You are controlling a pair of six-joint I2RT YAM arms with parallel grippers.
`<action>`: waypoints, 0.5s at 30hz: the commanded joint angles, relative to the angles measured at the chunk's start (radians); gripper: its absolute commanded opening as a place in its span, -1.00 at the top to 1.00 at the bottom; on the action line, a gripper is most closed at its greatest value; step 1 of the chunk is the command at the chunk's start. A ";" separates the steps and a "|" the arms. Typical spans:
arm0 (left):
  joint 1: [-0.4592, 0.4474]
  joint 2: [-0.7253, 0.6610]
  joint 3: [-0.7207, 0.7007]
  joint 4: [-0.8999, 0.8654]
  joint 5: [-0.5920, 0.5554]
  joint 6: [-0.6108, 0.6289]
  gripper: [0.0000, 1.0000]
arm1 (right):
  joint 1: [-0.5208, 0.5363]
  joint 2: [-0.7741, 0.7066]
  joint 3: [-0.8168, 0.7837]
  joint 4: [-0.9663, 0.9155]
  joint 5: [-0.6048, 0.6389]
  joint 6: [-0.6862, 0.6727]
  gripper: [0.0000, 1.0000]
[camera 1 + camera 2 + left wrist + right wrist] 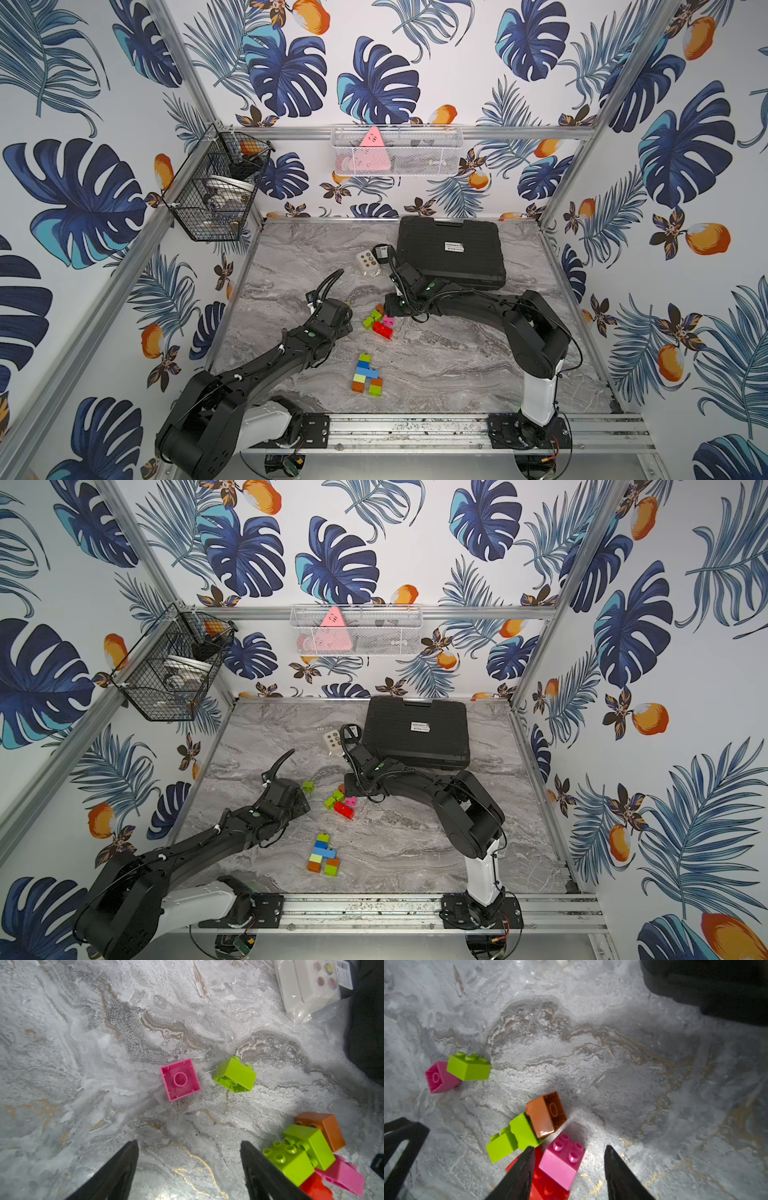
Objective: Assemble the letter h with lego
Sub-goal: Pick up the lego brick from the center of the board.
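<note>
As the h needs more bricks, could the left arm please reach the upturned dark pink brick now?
Probably yes: the left gripper is open, only bare table lies between it and the dark pink brick, and the nearest lime brick sits apart.

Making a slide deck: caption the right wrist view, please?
Open right gripper poised over a pink brick by a red brick, orange brick close by.

Top cams: high overhead, facing down, black case (451, 249) at far side. Wrist cams: close, low, seemingly tilted fwd; both share brick cluster (307, 1142) near case.
</note>
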 commanded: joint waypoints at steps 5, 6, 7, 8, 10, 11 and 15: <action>0.002 -0.022 -0.003 -0.034 -0.047 -0.028 -0.65 | 0.033 0.056 0.047 -0.083 0.074 0.093 -0.06; 0.002 -0.023 -0.006 -0.033 -0.049 -0.032 -0.65 | 0.031 0.062 0.049 -0.083 0.070 0.096 -0.05; 0.002 -0.023 -0.010 -0.027 -0.045 -0.034 -0.65 | 0.032 0.065 0.049 -0.082 0.066 0.099 -0.06; 0.003 -0.021 -0.012 -0.020 -0.038 -0.034 -0.65 | 0.035 0.068 0.049 -0.081 0.065 0.103 -0.06; 0.002 -0.018 -0.005 -0.028 -0.037 -0.031 -0.65 | 0.035 0.073 0.045 -0.078 0.069 0.107 -0.05; 0.003 -0.019 0.000 -0.038 -0.043 -0.031 -0.65 | 0.035 0.073 0.046 -0.079 0.070 0.108 -0.04; 0.002 -0.023 -0.013 -0.021 -0.038 -0.038 -0.65 | 0.041 0.107 0.070 -0.116 0.096 0.089 0.15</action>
